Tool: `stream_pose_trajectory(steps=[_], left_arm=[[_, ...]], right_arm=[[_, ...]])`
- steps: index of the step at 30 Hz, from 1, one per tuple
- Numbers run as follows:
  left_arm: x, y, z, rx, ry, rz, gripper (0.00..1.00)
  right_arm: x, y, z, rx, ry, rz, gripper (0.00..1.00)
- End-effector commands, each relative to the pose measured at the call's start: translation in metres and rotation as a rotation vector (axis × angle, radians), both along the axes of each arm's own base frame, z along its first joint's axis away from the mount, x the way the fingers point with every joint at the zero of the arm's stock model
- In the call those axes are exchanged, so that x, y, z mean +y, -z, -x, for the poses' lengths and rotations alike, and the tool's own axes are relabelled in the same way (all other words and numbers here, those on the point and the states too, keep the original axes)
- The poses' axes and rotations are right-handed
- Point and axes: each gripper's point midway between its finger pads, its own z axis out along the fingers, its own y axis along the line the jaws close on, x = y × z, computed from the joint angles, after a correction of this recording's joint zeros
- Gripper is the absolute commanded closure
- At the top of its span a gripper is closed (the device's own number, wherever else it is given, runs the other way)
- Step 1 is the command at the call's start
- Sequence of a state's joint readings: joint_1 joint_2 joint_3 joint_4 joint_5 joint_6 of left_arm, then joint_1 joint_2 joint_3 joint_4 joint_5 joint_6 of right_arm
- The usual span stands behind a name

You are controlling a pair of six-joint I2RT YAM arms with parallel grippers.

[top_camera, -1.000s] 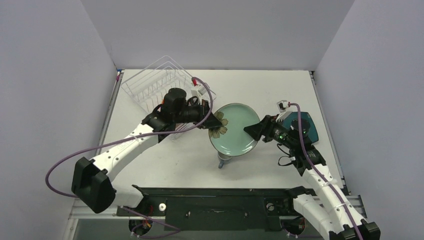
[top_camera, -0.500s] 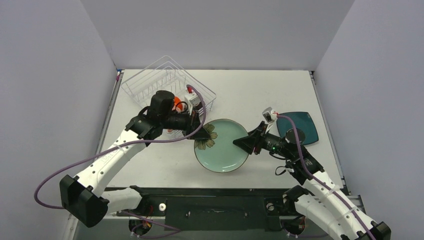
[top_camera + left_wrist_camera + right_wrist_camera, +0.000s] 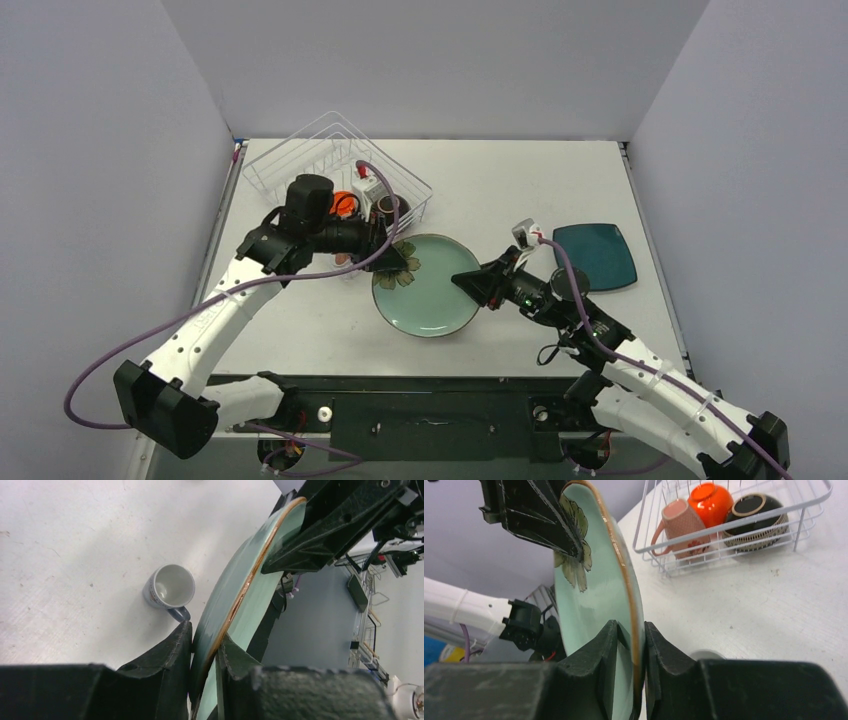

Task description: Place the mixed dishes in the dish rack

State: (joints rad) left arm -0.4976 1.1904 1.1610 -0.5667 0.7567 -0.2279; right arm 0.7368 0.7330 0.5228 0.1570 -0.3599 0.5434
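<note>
The round pale-teal plate (image 3: 425, 290) with its dark flower hangs above the table between both arms. My left gripper (image 3: 395, 258) (image 3: 205, 635) is shut on the plate's (image 3: 227, 592) left rim by the flower. My right gripper (image 3: 472, 285) (image 3: 631, 627) is shut on the plate's (image 3: 594, 595) opposite rim. The white wire dish rack (image 3: 290, 165) (image 3: 638, 550) holds the pink mug (image 3: 681, 525), the orange-red bowl (image 3: 710, 497) (image 3: 343, 203) and the brown bowl (image 3: 754, 512). A white mug with a grey-blue handle (image 3: 170, 587) stands upright on the table under the plate. The dark-teal plate (image 3: 595, 255) lies flat at the right.
The rack sits at the table's far left corner, close to the left wall (image 3: 120, 200). The left arm's purple cable (image 3: 380, 215) loops over the rack's near corner. The black base rail (image 3: 430, 410) runs along the near edge.
Both arms have carried the plate leftwards and nearer, away from the dark-teal plate. The right gripper's fingers have come together on the plate's rim. The plate now covers the white mug in the top view.
</note>
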Motion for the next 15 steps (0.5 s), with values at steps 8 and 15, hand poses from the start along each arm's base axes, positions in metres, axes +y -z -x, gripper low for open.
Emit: stream_pose_trajectory(steps=[8,15], left_arm=[[0.019,-0.088,-0.043,-0.07,-0.272,0.186,0.29],[0.047,-0.102,-0.059,-0.043,-0.435,0.167,0.03]], right_arm=[[-0.011,-0.106,-0.024,-0.24,0.197,-0.321,1.0],[-0.011,-0.108,-0.035,-0.275,0.248,-0.285,1.0]])
